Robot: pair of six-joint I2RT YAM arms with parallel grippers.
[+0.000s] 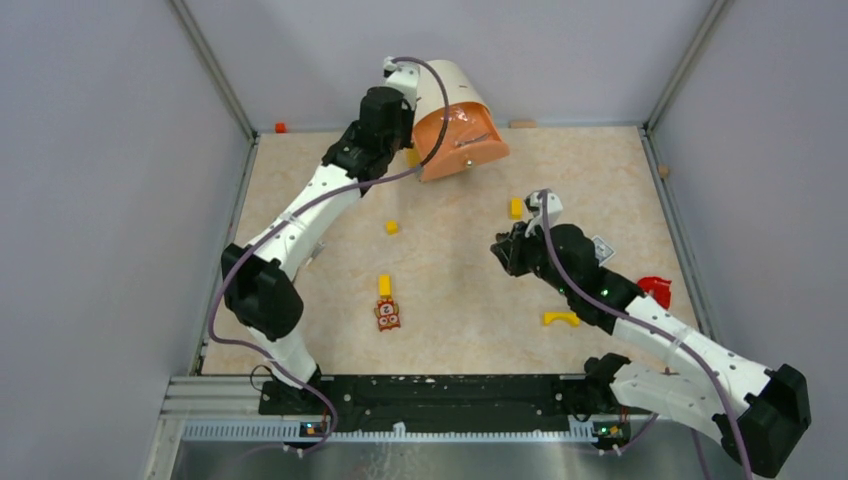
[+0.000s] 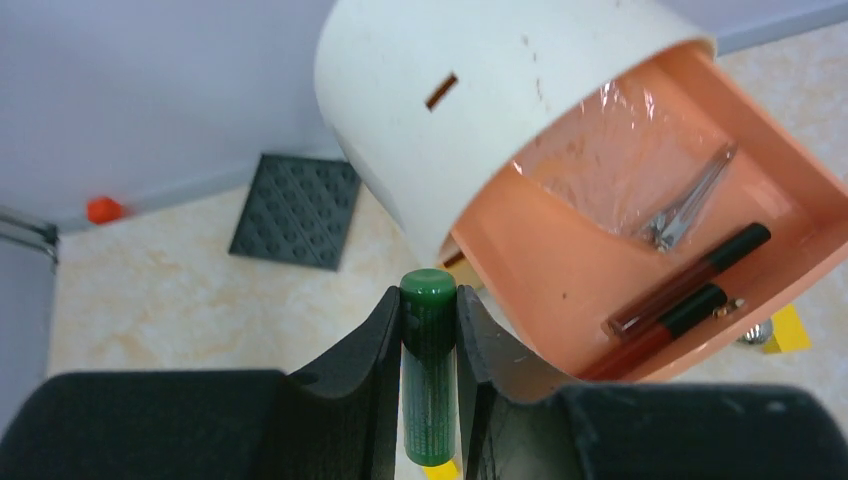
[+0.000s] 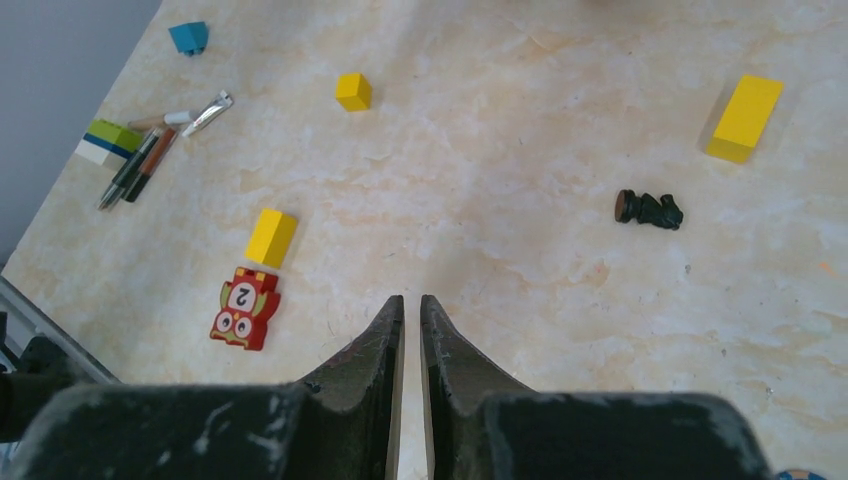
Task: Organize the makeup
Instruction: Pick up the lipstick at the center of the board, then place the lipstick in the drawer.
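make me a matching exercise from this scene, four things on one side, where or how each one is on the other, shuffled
Things
1. green tube
2. brown-and-black sticks
3. red owl tile
4. right gripper

Place or state
A. shut, holding nothing
B. lying inside the peach tray
C. clamped in the left gripper
D. flat on the table next to a yellow block

Pairs: 1-C, 2-B, 3-D, 4-A
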